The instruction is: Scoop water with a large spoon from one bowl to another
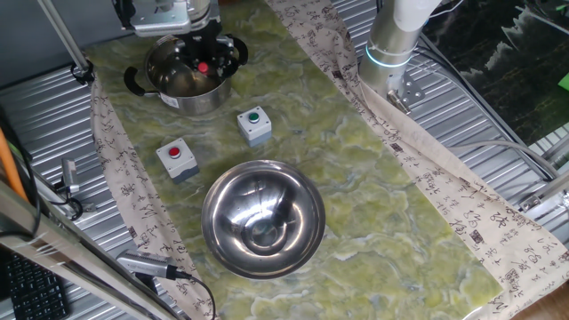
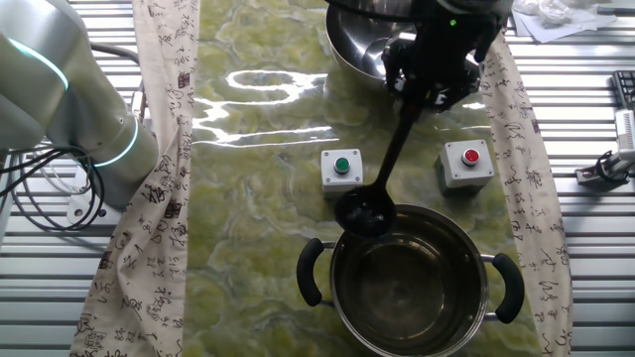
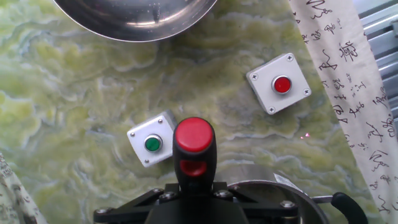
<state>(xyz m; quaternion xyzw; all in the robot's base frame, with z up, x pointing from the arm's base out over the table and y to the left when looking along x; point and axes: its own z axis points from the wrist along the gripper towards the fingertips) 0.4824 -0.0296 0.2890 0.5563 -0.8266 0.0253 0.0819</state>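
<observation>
**Operator:** Spillage is what I'm watching for. I'm holding the large spoon by its red-capped handle end, and its black ladle cup is hanging right at the rim of the small pot, on the side facing the green-button box. If I'm lifting too fast or tilting, I reckon the water will slop onto the green mat before reaching the wide bowl.

**Observer:** Anything else worrying you?

**Operator:** Clipping the pot's rim with the cup, which could nudge the pot or twist the handle in my grip. The red-button box is also sitting near the path to the wide bowl.

**Observer:** How is the arm sitting?

**Operator:** The gripper is hovering above the pot in one fixed view, fingers clamped on the spoon's handle, with the handle slanting down towards the pot. I'm not making out any water in the cup or the pot
</observation>
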